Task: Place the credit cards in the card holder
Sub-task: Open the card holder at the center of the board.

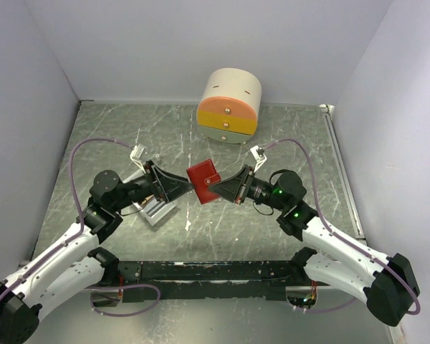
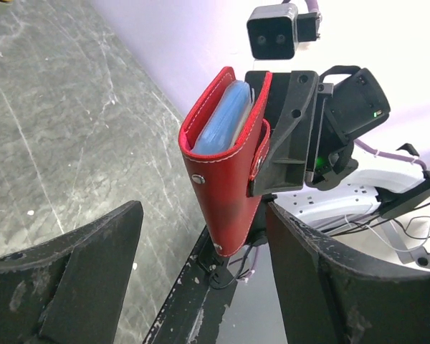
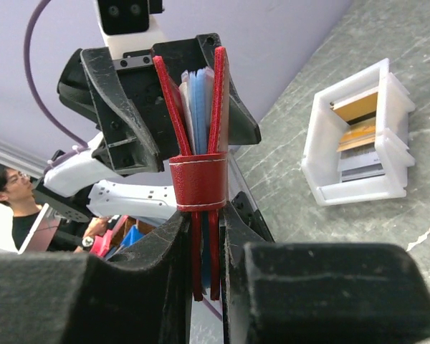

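Right wrist: right hand (image 3: 204,240) clamped on the red card holder (image 3: 198,183), held upright off the worktop (image 3: 387,36), blue sleeves showing at its top edge. Opposite, the left hand (image 2: 204,222) is spread wide, fingers either side of the holder, not closed on it. The credit cards (image 3: 357,109) stand in the white tray (image 3: 321,147), well apart from the holder.

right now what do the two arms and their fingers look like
Both have white shells with black joints and bases. A purple cable loops along the left arm, and another runs along the right arm, which also shows small green lights. The fingers are broad, black and wedge-shaped, scuffed pale in places. Each wrist carries a small camera.
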`<state>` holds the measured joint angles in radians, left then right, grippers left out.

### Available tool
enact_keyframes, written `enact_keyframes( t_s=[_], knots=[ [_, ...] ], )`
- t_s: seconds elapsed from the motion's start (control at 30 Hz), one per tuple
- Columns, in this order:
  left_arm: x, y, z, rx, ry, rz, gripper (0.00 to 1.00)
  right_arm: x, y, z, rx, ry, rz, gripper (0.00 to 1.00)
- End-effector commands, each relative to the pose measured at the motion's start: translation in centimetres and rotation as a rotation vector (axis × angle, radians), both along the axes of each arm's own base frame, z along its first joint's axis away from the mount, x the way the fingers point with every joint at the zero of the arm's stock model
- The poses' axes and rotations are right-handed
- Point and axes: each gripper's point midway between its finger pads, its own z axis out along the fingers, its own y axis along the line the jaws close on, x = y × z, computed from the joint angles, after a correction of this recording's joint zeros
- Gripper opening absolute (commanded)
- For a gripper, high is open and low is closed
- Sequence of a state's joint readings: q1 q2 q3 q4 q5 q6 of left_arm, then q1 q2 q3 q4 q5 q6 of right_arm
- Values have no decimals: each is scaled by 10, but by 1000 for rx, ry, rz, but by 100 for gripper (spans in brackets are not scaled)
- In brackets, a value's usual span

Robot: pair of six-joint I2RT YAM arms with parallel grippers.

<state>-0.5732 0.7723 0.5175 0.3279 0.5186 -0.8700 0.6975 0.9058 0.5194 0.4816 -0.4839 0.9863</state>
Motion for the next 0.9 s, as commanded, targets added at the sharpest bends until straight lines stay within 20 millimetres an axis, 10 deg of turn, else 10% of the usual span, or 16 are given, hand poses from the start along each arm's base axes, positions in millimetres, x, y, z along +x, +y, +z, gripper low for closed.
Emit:
enact_keyframes(
  t_s=[0.0,0.23,0.5,0.87],
  knots=[
    [-7,-6,24,-94,-52,-57,79,-7,3,8,51,-22,37,16],
    [-6,-12,21,-130,-30,-89,70,-10,8,-3,58,8,58,16],
    [0,-13,11,-104,0,-66,32,-6,11,-25,-12,30,44,22],
    [14,-2,-20,48,60,49,7,29,-31,-61,-403,2,-229,66]
  ],
)
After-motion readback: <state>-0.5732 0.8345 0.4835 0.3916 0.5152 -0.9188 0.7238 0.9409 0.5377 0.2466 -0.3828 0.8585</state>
